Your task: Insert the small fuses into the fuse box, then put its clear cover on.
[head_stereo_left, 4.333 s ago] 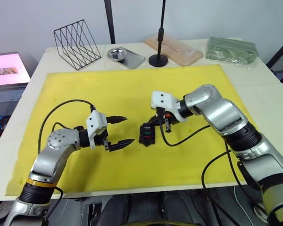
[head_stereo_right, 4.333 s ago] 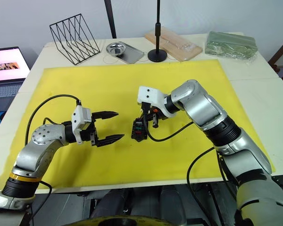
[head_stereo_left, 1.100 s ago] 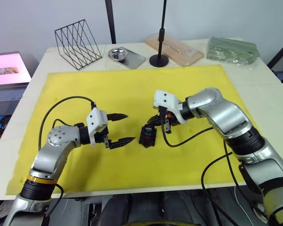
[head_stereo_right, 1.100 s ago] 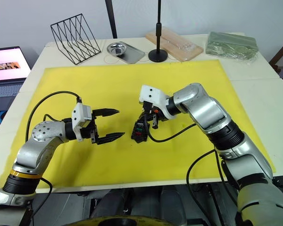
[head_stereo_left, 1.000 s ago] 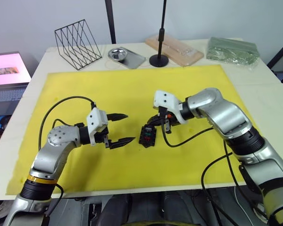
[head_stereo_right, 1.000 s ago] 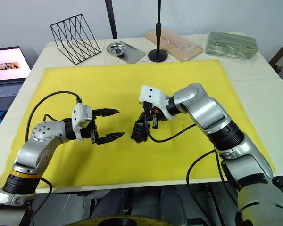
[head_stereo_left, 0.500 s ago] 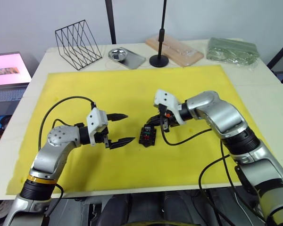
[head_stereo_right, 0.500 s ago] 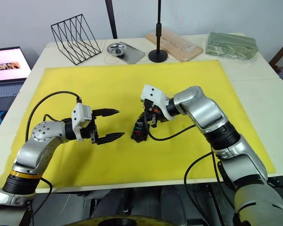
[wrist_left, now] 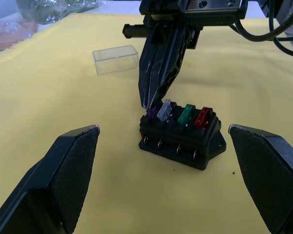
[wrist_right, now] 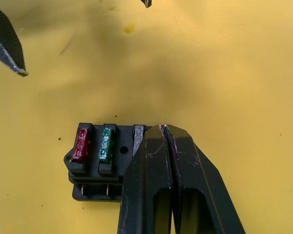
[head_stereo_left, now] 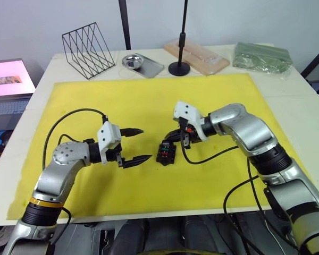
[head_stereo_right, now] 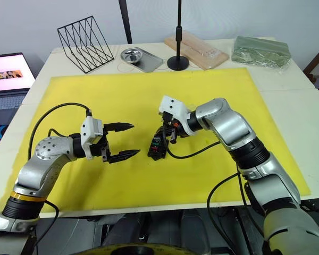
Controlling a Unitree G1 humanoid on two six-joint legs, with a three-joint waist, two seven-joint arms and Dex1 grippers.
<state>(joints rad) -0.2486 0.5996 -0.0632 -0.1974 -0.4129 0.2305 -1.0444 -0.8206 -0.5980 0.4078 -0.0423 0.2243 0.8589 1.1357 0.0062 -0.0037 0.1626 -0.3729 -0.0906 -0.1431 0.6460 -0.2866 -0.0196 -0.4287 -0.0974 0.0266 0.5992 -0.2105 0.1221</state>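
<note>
Bare yellow mat lies open all round the fuse box. The right gripper, fingers pressed together, blocks the box from above at its purple-fuse end. The left gripper, spread wide, stands just left of the box. The clear cover lies beyond, apart.

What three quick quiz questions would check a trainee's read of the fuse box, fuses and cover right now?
1. True or false: the clear cover is on the fuse box.
2. How many fuses stand in the box?
3. Which fuse do the right gripper's shut fingers touch? A red B green C purple

Key: 1 false, it lies apart on the yellow mat. 2 four. 3 C.
</note>
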